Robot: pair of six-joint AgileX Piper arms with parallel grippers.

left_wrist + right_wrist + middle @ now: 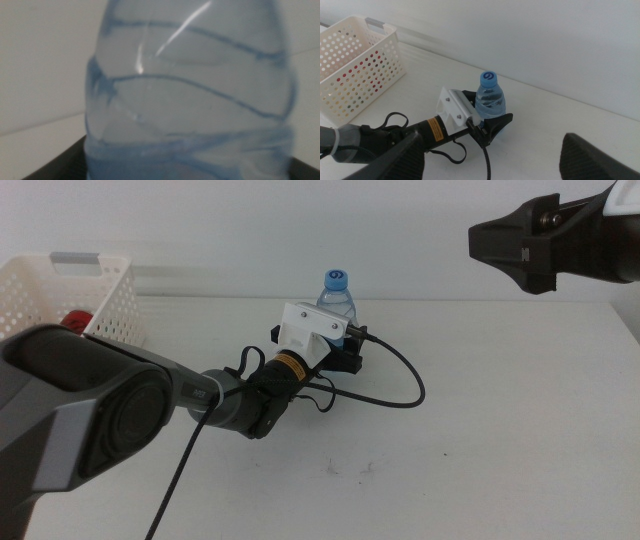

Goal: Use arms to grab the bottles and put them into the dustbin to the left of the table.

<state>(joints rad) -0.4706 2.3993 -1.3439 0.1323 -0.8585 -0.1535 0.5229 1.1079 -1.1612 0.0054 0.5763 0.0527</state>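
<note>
A clear water bottle (338, 298) with a blue cap stands upright at the back middle of the white table (500, 430). My left gripper (345, 358) reaches in from the left, and its dark jaws press both sides of the bottle's lower body. In the left wrist view the bottle (190, 90) fills the picture between the jaws. From the right wrist view the bottle (490, 97) and the left gripper (495, 122) around its base show. My right gripper (492, 145) hangs open high over the table's right side (525, 242), holding nothing. The dustbin (105, 305) stands at the far left.
Something red (76, 318) lies inside the white perforated dustbin (355, 65). A black cable (405, 380) loops from the left wrist onto the table right of the bottle. The left arm's grey body (90, 420) crosses the front left.
</note>
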